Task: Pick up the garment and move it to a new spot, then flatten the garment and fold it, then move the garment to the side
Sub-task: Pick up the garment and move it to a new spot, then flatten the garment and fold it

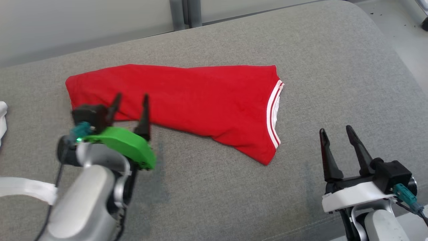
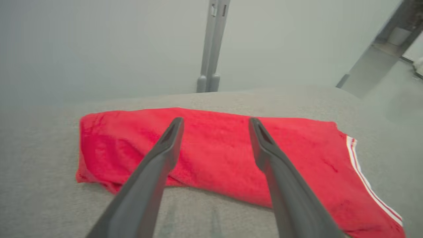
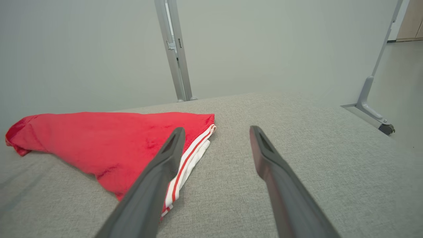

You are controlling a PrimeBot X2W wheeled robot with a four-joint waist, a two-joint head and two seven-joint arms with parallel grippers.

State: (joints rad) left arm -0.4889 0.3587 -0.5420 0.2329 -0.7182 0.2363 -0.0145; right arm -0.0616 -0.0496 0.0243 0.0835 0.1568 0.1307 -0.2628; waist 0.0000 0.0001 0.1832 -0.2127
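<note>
A red garment (image 1: pixel 200 100) with a white striped hem lies folded into a long band across the grey cushion (image 1: pixel 234 187). My left gripper (image 1: pixel 131 97) is open over the band's near left edge, holding nothing; the left wrist view shows the garment (image 2: pixel 214 155) just past its tips (image 2: pixel 214 122). My right gripper (image 1: pixel 335 130) stands open to the right of the striped end, apart from the cloth. In the right wrist view the garment (image 3: pixel 109 142) lies to the left of that gripper (image 3: pixel 216 130), with the striped hem beside the left finger.
A white cloth (image 1: pixel 2 120) pokes in at the cushion's far left edge. A pale partition wall (image 1: pixel 83 23) with a grey post (image 1: pixel 185 13) runs behind the cushion. Floor and a caster foot (image 3: pixel 385 127) lie beyond the right end.
</note>
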